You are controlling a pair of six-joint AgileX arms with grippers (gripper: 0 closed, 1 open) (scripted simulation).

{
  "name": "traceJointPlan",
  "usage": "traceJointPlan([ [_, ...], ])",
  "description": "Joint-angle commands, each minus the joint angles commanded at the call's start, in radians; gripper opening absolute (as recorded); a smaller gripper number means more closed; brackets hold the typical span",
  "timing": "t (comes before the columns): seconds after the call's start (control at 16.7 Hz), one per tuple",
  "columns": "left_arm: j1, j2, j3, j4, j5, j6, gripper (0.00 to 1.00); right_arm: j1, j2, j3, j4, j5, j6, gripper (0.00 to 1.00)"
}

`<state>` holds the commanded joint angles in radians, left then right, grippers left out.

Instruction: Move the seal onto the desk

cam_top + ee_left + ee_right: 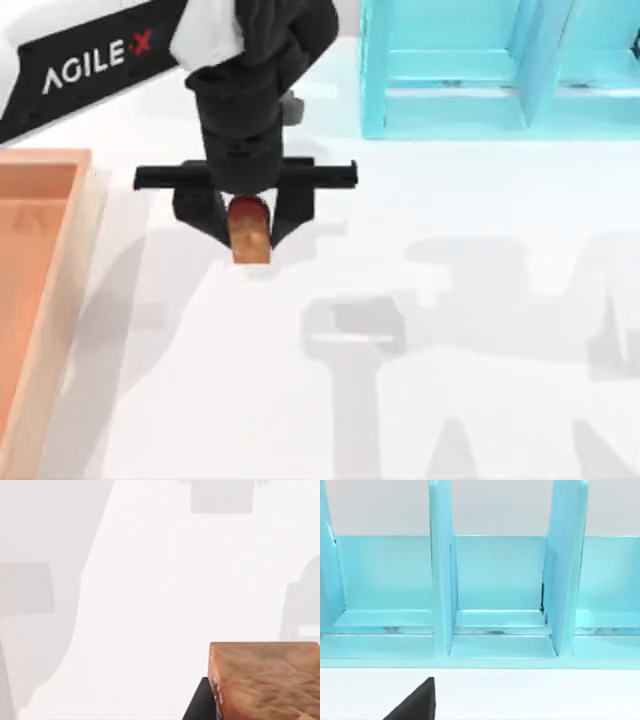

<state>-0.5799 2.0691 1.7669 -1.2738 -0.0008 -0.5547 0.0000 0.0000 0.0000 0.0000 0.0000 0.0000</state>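
Top view: the desk [450, 200] is a glossy white sheet crossed by soft grey shadows, the heaviest a gripper-shaped patch at about 6 o'clock of centre and a broad band running down toward 7 o'clock.

A light-wood tray [70, 260] lies along the edge at 9 o'clock; its orange floor is bare where it can be seen.

A turquoise shelf [440, 70] stands at 1 o'clock, with upright dividers splitting it into open bays. The right wrist view looks straight into those bays across a strip of white desk, with pale wall above the shelf; a black finger tip [417, 702] shows in the foreground. Cannot tell how the right gripper's fingers stand.

The left arm comes in from 11 o'clock. The left gripper [250, 235] points down over the desk at about 10 o'clock of centre, between tray and shelf.

The seal [249, 232] stands upright between the two black fingers [198, 212], dark red top uppermost, tan block below. The fingers sit against its sides, pinching it. No shadow lies directly under it; whether the base touches the desk, cannot tell.

The left wrist view has the tan block large in the foreground against white desk.
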Motion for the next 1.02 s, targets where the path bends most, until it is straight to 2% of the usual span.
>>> traceJointPlan([
  [0.18,-0.124,0.152,0.108,0.044,0.003,-0.117,0.00,0.000,0.000,0.000,0.000,0.000,0.000,1.00],
  [0.3,-0.168,0.201,0.146,0.062,0.005,-0.162,0.00,0.000,0.000,0.000,0.000,0.000,0.000,1.00],
  [0.66,-0.173,0.209,0.147,0.067,0.006,-0.168,0.00,0.000,0.000,0.000,0.000,0.000,0.000,1.00],
  [1.02,-0.174,0.241,0.054,0.194,0.005,-0.169,0.00,0.000,0.000,0.000,0.000,0.000,0.000,1.00],
])
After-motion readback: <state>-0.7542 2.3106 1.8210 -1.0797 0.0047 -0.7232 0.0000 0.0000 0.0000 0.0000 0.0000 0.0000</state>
